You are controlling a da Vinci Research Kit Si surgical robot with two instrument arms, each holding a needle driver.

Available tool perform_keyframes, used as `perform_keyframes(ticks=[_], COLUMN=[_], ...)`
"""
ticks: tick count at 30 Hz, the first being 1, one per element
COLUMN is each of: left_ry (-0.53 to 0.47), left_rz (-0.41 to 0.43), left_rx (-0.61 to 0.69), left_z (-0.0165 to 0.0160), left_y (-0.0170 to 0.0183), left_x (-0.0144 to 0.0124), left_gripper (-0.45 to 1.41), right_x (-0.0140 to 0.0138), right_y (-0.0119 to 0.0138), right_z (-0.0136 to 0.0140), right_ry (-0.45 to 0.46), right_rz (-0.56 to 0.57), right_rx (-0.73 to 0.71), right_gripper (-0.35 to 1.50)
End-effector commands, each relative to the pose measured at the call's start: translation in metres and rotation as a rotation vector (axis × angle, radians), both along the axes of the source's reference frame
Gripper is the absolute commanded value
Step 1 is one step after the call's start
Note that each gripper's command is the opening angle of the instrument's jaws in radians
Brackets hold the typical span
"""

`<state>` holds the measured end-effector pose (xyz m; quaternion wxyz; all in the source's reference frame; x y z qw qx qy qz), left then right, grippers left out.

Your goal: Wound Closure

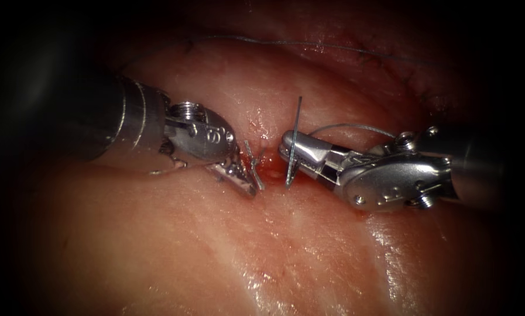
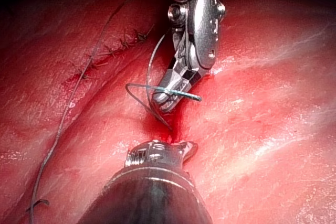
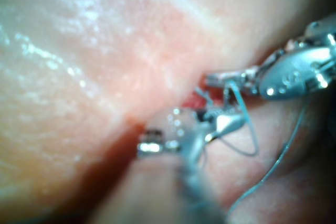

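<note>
Reaching in from the right, the right gripper [image 1: 291,153] clamps the needle [image 1: 293,140] mid-curve; the left gripper [image 1: 247,178] rests parted, empty.

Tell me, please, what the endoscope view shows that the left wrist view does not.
Endoscope: the left tool side-on, left of the cut, hold unclear, and the needle edge-on, upright. Left wrist: the needle's curve and a clear stitched row. Both: the right tool gripping the needle mid-curve, its lower end at the cut in red fluid, entry unclear.
</note>
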<state>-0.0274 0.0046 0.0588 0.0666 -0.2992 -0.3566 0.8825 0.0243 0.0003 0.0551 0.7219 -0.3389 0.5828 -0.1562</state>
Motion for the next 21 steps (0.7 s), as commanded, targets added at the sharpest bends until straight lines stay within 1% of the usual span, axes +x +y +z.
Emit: perform_keyframes(ticks=[1,3,10,15,21], left_ry=[-0.003,-0.005,-0.013,-0.025,-0.039], left_rz=[-0.002,-0.008,-0.025,-0.04,-0.05], left_rx=[0.002,-0.002,-0.016,-0.022,-0.026], left_z=[0.0007,0.0007,0.0011,0.0016,0.0018], left_y=[-0.0007,-0.0012,-0.0026,-0.0036,-0.0045], left_x=[-0.0006,-0.001,-0.0014,-0.0016,-0.0016], left_gripper=[-0.33,-0.33,-0.33,-0.33,-0.35], right_x=[0.0007,0.0007,0.0006,0.0004,0.0002], right_y=[-0.0001,0.0001,0.0014,0.0019,0.0026], right_z=[0.0006,0.0004,0.0,0.0006,0.0015], right_ry=[0.009,0.018,0.078,0.093,0.138], right_rz=[0.0,-0.008,-0.017,-0.033,-0.056], right_rx=[-0.001,-0.005,0.092,0.165,0.25], right_gripper=[-0.35,-0.35,-0.35,-0.35,-0.35])
